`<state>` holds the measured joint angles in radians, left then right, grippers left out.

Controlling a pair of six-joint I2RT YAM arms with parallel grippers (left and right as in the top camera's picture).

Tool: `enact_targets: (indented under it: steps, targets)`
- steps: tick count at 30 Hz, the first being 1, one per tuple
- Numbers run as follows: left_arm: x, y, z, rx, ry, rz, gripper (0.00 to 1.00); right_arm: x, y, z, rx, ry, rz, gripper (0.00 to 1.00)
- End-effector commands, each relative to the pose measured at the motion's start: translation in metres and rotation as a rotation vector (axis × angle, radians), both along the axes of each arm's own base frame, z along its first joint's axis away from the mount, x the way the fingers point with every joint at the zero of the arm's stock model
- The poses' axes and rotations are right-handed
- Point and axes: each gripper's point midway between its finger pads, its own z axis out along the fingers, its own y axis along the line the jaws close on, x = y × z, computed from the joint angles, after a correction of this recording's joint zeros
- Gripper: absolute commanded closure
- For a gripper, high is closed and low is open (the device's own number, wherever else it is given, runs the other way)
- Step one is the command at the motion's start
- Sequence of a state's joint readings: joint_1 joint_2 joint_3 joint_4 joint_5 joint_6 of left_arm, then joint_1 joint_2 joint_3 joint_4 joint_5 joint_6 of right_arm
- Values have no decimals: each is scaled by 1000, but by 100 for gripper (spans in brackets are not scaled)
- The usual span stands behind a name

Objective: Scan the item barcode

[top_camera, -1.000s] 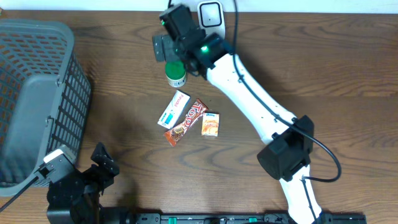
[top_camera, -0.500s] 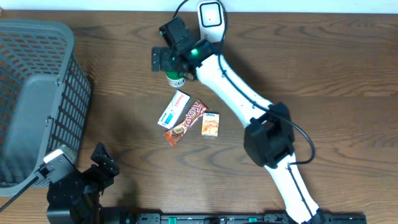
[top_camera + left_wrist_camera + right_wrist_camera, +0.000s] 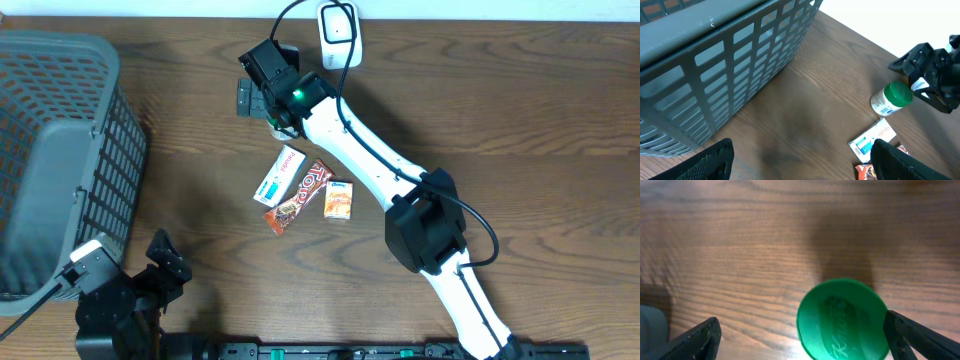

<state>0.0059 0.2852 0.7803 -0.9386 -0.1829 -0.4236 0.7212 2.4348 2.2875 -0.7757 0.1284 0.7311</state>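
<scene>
Right wrist: right claw [image 3: 802, 325] spread wide around a round glossy green lid [image 3: 842, 322], over grained wood [image 3: 730, 250].

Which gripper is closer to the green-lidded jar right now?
Right. The right gripper hangs directly over the green-lidded jar, fingers open on either side of its lid. The left gripper sits far off, beside the grey basket.

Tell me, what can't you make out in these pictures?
- Jar: overhead, the right arm covers nearly all of it; right wrist view shows only its green lid, cut off by the bottom edge.
- Jar label: left wrist view, print too small to find a barcode.
- White box: left wrist view, partly behind the left jaws.
- Snack bar: left wrist view, cut off by the bottom edge.
</scene>
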Motion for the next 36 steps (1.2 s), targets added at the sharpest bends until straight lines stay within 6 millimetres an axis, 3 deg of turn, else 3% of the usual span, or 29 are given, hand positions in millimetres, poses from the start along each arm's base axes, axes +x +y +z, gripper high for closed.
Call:
enact_targets:
  steps: [1, 9, 24, 29, 32, 36]
  targets:
    - [-1, 2, 3, -7, -12, 16, 12, 6, 1, 12, 8, -43, -21, 1]
    - [-1, 2, 3, -7, -12, 16, 12, 13, -22, -6, -59, -21, -84, 2]
    - [-1, 2, 3, -7, -12, 16, 12, 10, -10, -54, -44, 56, -73, 2]
    - [-1, 2, 3, -7, -12, 16, 12, 11, -14, -71, -58, 80, -77, 4]
    - [-1, 2, 3, -7, -12, 16, 12, 11, -14, -78, -64, 91, -75, 7]
    - [-1, 2, 3, -7, -12, 16, 12, 12, -15, -78, -75, 78, -73, 22]
